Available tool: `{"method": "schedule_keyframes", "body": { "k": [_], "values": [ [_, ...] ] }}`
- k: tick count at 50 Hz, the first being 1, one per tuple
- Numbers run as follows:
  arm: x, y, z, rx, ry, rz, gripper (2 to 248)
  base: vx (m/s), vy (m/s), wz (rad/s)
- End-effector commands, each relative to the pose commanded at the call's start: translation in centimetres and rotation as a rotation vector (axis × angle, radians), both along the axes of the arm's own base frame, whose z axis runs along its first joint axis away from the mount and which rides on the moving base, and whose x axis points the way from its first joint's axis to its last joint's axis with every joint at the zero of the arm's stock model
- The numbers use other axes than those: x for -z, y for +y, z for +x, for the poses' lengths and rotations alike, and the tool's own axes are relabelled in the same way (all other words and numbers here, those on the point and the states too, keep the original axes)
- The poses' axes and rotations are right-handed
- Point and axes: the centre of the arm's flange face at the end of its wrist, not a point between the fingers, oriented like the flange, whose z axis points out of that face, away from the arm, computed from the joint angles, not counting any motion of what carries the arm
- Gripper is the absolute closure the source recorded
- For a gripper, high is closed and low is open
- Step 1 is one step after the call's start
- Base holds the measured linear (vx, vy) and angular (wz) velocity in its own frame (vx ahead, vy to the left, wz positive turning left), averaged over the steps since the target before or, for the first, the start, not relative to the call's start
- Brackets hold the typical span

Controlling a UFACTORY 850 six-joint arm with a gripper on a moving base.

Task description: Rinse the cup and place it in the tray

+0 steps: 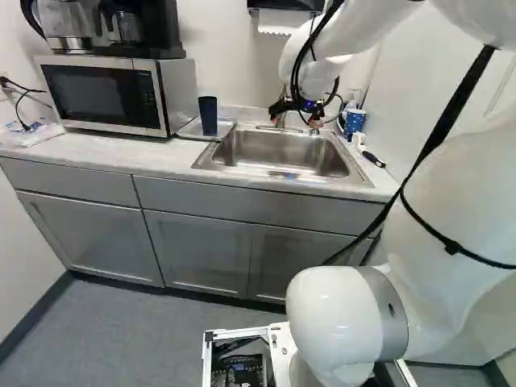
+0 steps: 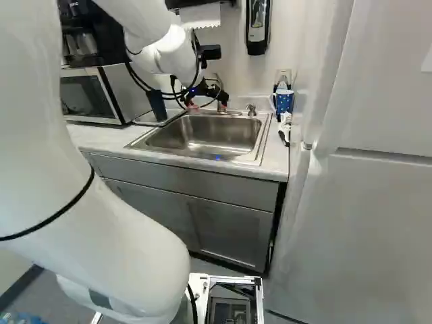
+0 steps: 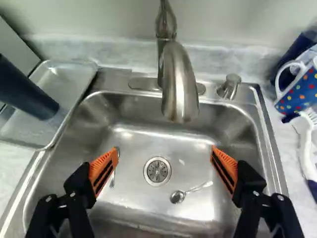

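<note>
As I am viewing this sink station remotely, I am listing from the fingers outward.

Item: black gripper (image 3: 165, 150), orange pads (image 3: 105, 168) standing wide apart, holding nothing, hovering over the sink (image 3: 141, 141).

Below: drain strainer (image 3: 157, 171); one metal spoon (image 3: 177, 197) lying beside it; a second slim metal utensil (image 3: 113, 181), partly hidden by a finger.

Ahead: brushed-metal faucet (image 3: 179, 89), spout reaching over the basin; I am seeing no stream.

Beside the sink, on the microwave (image 1: 105, 94) side: dark blue tumbler (image 3: 27, 91), which I am taking for the cup, standing upright in the metal tray (image 3: 77, 82). Whether it is rinsed, I am not able to tell.

Handling, my estimate: light, fairly stiff, smooth, probably slippery when wet; I am favouring a gentle two-sided hold around mid-body, clear of the lip.

Opposite side: polka-dot mug (image 3: 299, 91), likely heavier and chippable; white-handled brush (image 3: 307, 148) lying near it.

Markings: I am finding no readable lettering on tumbler or mug.
</note>
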Motion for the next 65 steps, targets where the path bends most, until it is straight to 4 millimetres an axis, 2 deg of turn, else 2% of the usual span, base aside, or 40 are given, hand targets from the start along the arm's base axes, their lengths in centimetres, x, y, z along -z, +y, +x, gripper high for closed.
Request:
{"method": "schedule_keyframes", "body": {
  "k": [14, 65],
  "values": [
    [0.9, -0.1, -1.8, -0.001, 0.15, 0.001, 3, 0.0, 0.0, 0.0],
    [0.9, -0.1, -1.8, -0.001, 0.15, 0.0, 3, 0.0, 0.0, 0.0]
  ]
}}
